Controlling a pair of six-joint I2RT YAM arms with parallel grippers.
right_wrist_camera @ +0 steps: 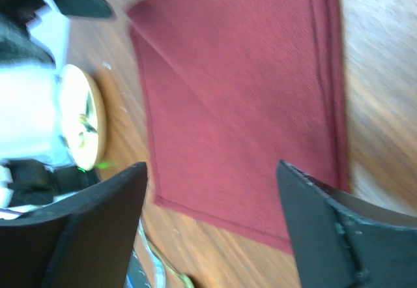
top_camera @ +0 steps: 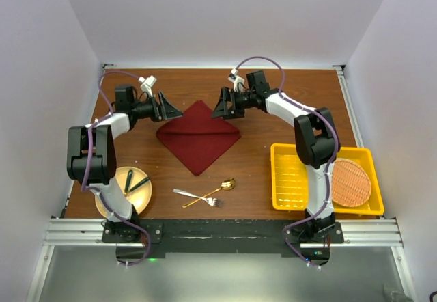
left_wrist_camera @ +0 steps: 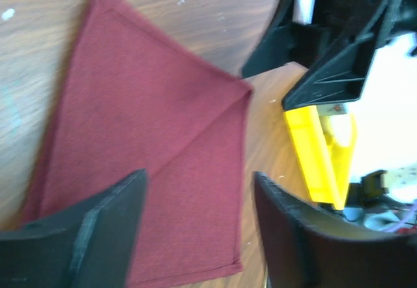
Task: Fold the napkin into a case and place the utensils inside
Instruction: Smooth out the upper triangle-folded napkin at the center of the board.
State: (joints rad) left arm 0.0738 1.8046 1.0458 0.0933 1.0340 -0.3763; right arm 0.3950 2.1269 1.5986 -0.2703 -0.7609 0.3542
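The napkin (top_camera: 198,138) lies flat in the middle of the wooden table (top_camera: 254,116), turned so that it sits as a diamond with one corner pointing to the top of the frame and one to the bottom. A straight edge or crease runs across it from the left corner to the right corner; both wrist views show the same line running diagonally over the maroon cloth.

The left gripper (top_camera: 171,107) hangs at the napkin's upper left edge, its fingers apart and nothing between them. The right gripper (top_camera: 218,105) hangs at the upper right edge, facing the left one, its fingers also spread wide and empty. Neither fingertip touches the cloth.

Below the napkin, near the bottom centre, the silver fork (top_camera: 191,195) and the gold spoon (top_camera: 227,184) lie crossed on the bare wood, apart from the cloth. At lower left a yellow plate (top_camera: 143,194) holds green-handled cutlery (top_camera: 133,184). At lower right a yellow basket (top_camera: 355,150) holds a round orange woven mat (top_camera: 351,182).
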